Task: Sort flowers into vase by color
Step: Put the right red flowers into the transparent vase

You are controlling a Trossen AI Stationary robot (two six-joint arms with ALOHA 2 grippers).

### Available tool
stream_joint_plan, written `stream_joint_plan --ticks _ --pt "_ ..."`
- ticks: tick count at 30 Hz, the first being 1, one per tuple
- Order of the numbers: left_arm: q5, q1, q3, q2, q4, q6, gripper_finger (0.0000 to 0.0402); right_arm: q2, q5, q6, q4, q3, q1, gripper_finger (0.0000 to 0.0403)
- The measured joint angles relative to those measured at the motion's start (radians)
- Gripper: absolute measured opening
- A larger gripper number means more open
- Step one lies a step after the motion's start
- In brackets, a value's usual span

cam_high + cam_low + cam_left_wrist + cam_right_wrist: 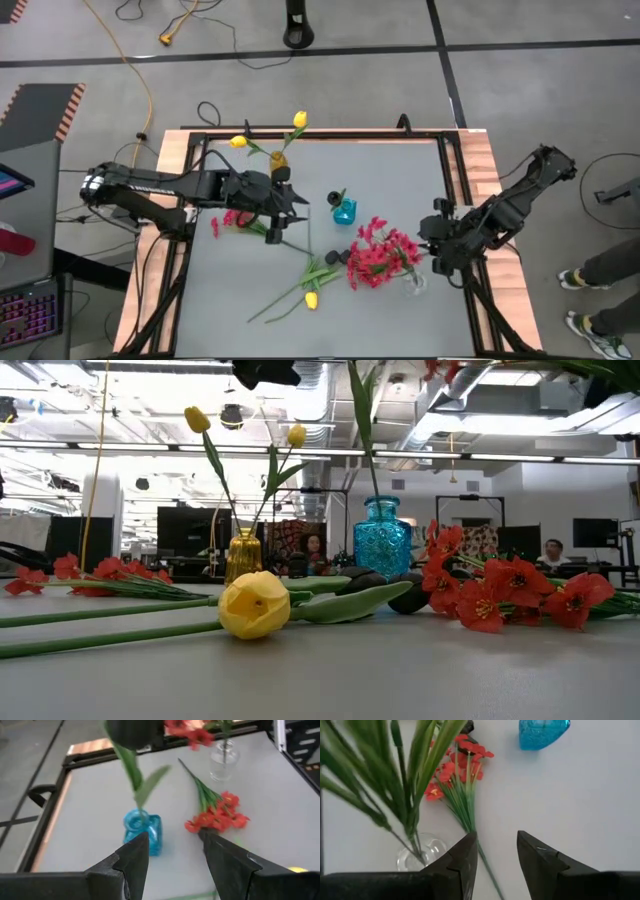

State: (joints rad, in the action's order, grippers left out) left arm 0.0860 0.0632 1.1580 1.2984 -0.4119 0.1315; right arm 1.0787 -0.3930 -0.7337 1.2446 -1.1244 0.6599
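From above, you see the left gripper moving over the worktop's left half, jaws spread with nothing between them, and the right gripper near the right edge beside the clear vase, likewise spread and empty. Two yellow tulips stand in the amber vase by the far edge; a black tulip stem rises from the blue vase near the middle. Still loose: a yellow tulip lying toward the near edge, its stem running nearly straight back toward the centre, two dark tulip heads beside it, a red spray under the left arm, and the red sprays at the clear vase. At worktop level, the fallen tulip's head faces the camera and its stem lies flat, so you would likely pinch mid-stem; these look light, springy and top-heavy, apt to swing once lifted. In the left wrist view, the gripper's fingers frame the blue vase and a red spray whose stem points toward the clear vase. In the right wrist view, the fingers straddle a red spray's stem, blossoms pointing toward the blue vase, clear vase alongside holding green stems.
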Motion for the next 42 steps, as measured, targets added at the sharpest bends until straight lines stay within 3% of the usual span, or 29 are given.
stream_joint_plan --ticks 11,21,27,33,42 --pt "-0.001 0.092 -0.086 0.0 0.013 -0.021 0.0178 0.121 0.0 0.034 0.056 0.0 -0.066 0.0164" --pt "0.0 0.095 -0.201 0.001 0.092 -0.082 0.0178 0.065 0.001 0.118 0.044 0.02 -0.126 0.0164" --pt "0.0 0.096 -0.2 0.001 0.1 -0.091 0.0178 -0.053 0.025 0.125 -0.056 0.194 -0.181 0.0164" --pt "0.0 0.095 -0.2 0.001 0.138 -0.088 0.0178 -0.181 0.152 0.13 -0.292 0.381 -0.246 0.0164" --pt "0.0 0.095 -0.2 0.001 0.15 -0.085 0.0178 -0.208 0.191 0.153 -0.539 0.573 -0.262 0.0164"
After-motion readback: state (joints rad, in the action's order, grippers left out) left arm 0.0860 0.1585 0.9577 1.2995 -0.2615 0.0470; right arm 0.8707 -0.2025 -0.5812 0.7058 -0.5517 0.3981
